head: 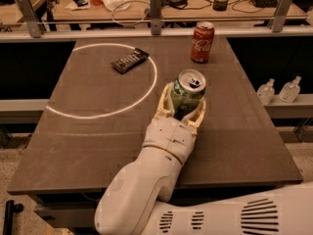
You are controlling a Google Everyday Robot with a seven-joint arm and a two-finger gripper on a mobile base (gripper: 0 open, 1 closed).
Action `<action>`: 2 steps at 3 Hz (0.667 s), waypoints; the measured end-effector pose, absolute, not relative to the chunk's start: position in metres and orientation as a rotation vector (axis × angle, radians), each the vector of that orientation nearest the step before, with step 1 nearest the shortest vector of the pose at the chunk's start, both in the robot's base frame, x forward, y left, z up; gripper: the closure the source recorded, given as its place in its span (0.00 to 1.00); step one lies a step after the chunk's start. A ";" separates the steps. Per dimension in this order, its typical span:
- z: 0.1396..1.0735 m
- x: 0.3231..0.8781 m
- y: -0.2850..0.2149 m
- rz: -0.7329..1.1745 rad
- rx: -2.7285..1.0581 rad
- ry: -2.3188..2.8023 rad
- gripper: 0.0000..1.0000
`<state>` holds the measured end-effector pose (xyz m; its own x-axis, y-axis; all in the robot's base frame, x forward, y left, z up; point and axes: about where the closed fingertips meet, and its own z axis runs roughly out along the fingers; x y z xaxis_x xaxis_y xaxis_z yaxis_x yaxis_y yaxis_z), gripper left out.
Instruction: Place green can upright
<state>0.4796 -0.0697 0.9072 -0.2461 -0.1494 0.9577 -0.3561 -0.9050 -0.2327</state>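
The green can [187,95], green and white with a silver pull-tab top, stands nearly upright between the two cream fingers of my gripper [182,105]. The fingers [164,102] close on its sides, and it leans slightly to the right. Its base is hidden behind the gripper, so I cannot tell whether it touches the dark table [98,136]. The gripper is near the middle of the table, just right of the white circle [105,80] drawn on it. My white arm reaches in from the bottom edge of the view.
A red cola can [202,42] stands upright at the table's far right. A dark snack bar [130,60] lies inside the circle near its far edge. A metal rail and cluttered desk sit behind the table. Two small clear bottles [279,89] stand on a ledge to the right.
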 end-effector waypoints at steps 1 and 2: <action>0.895 0.481 -0.068 2.266 1.886 -0.640 1.00; 0.881 0.485 -0.063 2.179 1.918 -0.577 1.00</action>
<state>0.4846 -0.0633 0.8809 -0.1505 -0.1173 0.9816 -0.3839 -0.9081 -0.1673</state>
